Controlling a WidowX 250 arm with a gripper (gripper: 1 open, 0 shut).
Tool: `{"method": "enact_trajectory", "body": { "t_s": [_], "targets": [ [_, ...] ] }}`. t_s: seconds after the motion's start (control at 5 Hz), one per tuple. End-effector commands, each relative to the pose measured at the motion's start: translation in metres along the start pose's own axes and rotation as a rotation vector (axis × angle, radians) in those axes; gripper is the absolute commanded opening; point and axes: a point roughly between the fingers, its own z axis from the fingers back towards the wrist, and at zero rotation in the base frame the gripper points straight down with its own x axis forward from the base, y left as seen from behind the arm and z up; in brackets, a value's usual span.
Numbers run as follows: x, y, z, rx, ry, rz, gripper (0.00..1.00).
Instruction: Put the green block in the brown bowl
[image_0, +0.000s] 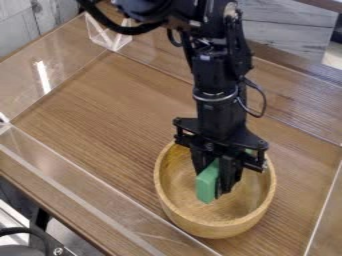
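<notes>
I have the black gripper (215, 182) pinching the small bright green rectangular block (210, 183), which stands nearly upright between its fingers. Directly beneath and all around it sits the large round light-brown wooden bowl (175, 205) — the block hangs inside its rim, low over the floor. Carrying looks done to me; what's left is letting go and lifting clear — I can't tell whether the block's lower end touches the bottom

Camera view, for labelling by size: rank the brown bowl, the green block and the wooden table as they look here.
1. Wooden table
2. Brown bowl
3. Green block, held upright in the gripper inside the bowl
</notes>
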Motion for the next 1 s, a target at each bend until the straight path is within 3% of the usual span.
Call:
{"method": "enact_trajectory", "body": {
  "t_s": [0.0,0.8],
  "targets": [
    [0.0114,-0.0015,0.0112,-0.012,-0.050,-0.007,0.00],
    [0.0134,0.0009,0.0116,-0.027,-0.045,0.000,0.00]
  ]
}}
